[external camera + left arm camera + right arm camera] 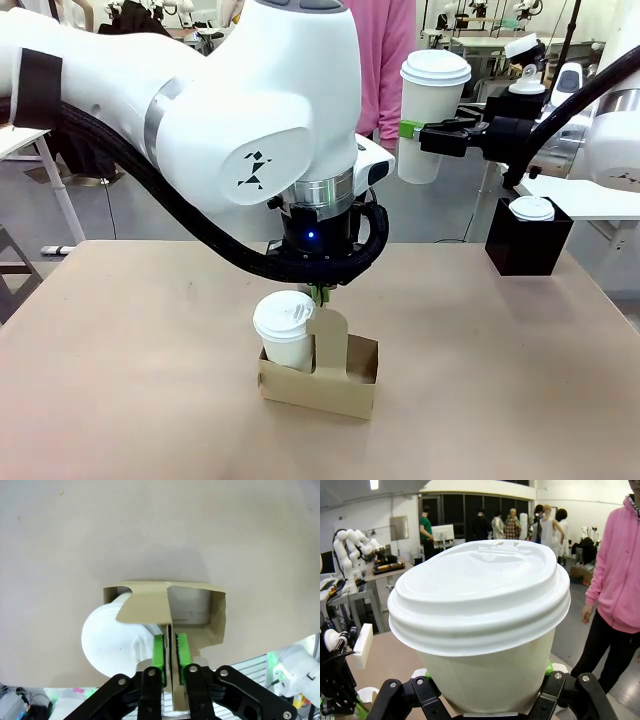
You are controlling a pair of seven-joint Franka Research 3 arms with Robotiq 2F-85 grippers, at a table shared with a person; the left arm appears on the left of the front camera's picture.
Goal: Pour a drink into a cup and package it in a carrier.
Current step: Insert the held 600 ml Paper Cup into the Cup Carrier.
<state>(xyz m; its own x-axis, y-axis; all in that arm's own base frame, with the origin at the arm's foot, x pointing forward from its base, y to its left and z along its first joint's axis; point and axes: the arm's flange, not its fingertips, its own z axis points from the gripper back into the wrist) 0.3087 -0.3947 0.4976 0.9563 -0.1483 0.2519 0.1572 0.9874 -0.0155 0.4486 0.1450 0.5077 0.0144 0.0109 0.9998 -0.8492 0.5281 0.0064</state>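
The brown cardboard carrier point(345, 380) stands on the table's near middle, with a white lidded cup point(285, 328) in its left pocket. My left gripper point(320, 295) comes straight down onto the carrier's upright handle tab point(170, 645). Its green pads point(159, 652) are shut on the tab from both sides. The carrier's other pocket point(192, 605) holds nothing. High at the right, my right gripper point(440, 140) is shut on a second white lidded cup point(433, 100), held upright in the air, and this cup point(485, 630) looms large in the right wrist view. The drink is out of view.
A black box point(527, 240) with another lidded cup point(532, 208) in it sits at the table's far right corner. A person in a pink top point(385, 50) stands behind the far edge. Bare tabletop lies left and right of the carrier.
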